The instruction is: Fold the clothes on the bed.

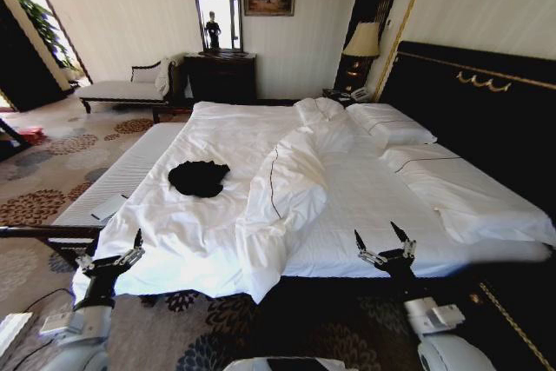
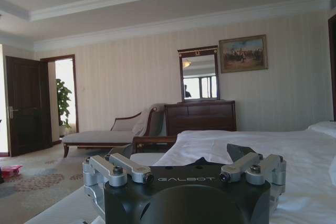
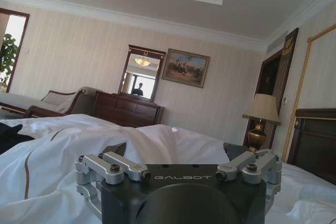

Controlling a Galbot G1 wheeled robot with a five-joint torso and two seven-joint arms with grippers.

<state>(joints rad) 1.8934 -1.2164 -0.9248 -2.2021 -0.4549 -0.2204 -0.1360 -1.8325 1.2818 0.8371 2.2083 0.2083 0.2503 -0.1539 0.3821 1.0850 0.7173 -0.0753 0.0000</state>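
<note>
Bedding is lying rumpled across the bed (image 1: 365,188): the white duvet (image 1: 287,188) is bunching in a ridge down the middle, and pillows (image 1: 391,123) are sitting by the dark headboard (image 1: 486,102). The clothes (image 1: 199,177), a black T-shirt, are lying crumpled in a small heap on the sheet, left of the duvet ridge and well apart from both grippers. The left gripper (image 1: 111,249) is hovering at the near left corner of the bed, fingers spread and grasping nothing. The right gripper (image 1: 383,241) is hovering over the near edge on the right, fingers likewise spread and empty. A ribbed bench (image 1: 122,180) is standing along the bed's left side.
</note>
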